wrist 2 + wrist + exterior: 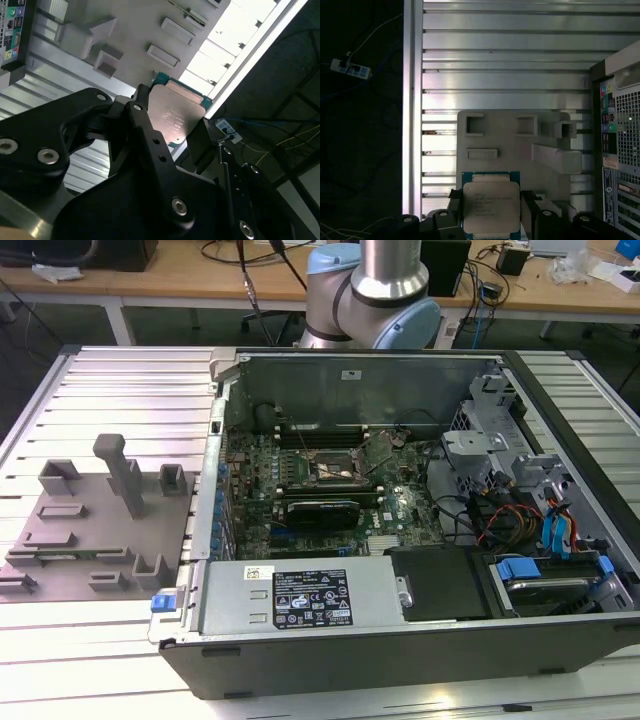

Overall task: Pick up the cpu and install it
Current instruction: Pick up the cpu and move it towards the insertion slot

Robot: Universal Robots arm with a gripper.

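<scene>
Centrally clamped in gripper, cpu hangs over grey tray.

tray on worktop, exterior view's left | case beside it, exterior view's right | motherboard in case | socket mid-board | cpu in end effector, above tray

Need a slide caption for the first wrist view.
Gripper holds the cpu between its fingers over the grey tray on the slatted table, computer case alongside.

Grey tray of blocks on slatted metal table, open computer case with green motherboard just beside
</scene>
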